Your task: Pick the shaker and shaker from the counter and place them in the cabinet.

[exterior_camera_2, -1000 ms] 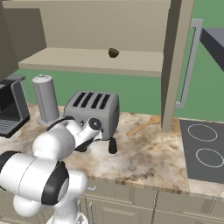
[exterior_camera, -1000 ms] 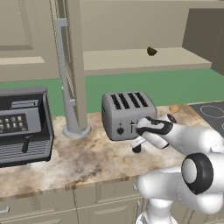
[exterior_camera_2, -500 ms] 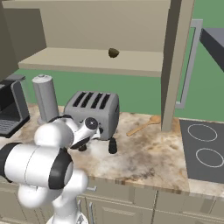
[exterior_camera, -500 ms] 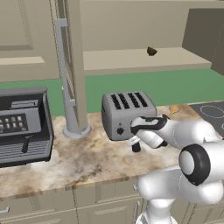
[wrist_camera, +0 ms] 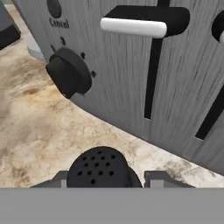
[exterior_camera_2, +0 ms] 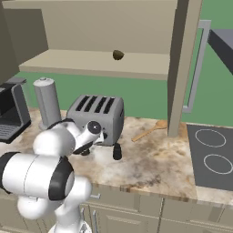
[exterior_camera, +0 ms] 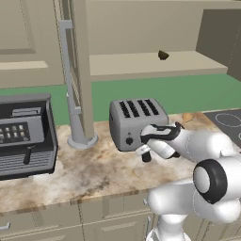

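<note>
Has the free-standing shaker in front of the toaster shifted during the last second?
No. In the right base view the free shaker stands where it did, just off the toaster's front right corner.

Black shaker point(wrist_camera: 99, 168) upright, perforated top, at 6 o'clock in hand view. Second shaker point(exterior_camera_2: 117, 152) upright on counter. Cabinet point(exterior_camera_2: 136, 27) open, beige.

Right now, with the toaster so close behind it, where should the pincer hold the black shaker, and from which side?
Grip the shaker by its round body just under the perforated cap, coming down from the front. It stands upright and narrows upward, so lower seems steadier. Set the fingers left and right, along the toaster face; behind it there is little room.
</note>
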